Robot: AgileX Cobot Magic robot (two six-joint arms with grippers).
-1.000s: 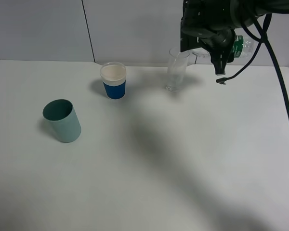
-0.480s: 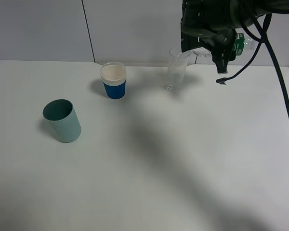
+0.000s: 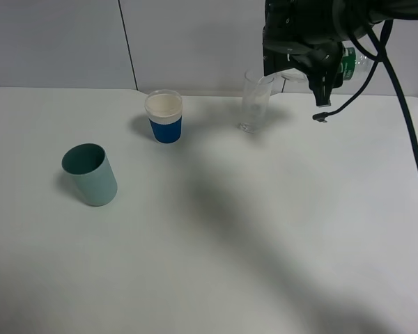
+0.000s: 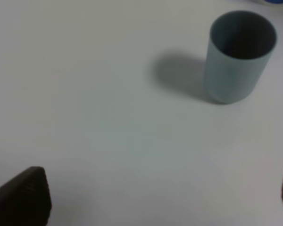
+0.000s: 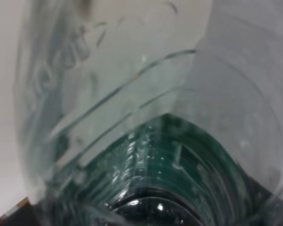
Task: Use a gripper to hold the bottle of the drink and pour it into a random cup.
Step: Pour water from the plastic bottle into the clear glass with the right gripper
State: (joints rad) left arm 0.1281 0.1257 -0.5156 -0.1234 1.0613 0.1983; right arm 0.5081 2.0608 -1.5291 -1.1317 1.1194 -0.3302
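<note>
At the back right, my right gripper (image 3: 319, 64) hangs above the table, shut on the bottle of the drink (image 3: 347, 62). The bottle lies tilted, its green label showing to the gripper's right and its neck end showing to the left, at the cup's rim. That cup is a tall clear tumbler standing upright just left of and below the gripper. In the right wrist view the bottle (image 5: 146, 141) fills the picture, clear plastic over green label. The left gripper (image 4: 153, 197) is open over bare table, with nothing between its fingertips (image 4: 19, 197).
A blue-and-white paper cup (image 3: 164, 116) stands left of the clear cup. A teal plastic cup (image 3: 90, 174) stands at the left, also in the left wrist view (image 4: 238, 56). Black cables (image 3: 404, 118) hang down the right side. The white table (image 3: 230, 243) ends at a wall behind.
My right gripper has turned slightly, raising the bottle's label end a little. The cups have not moved.
</note>
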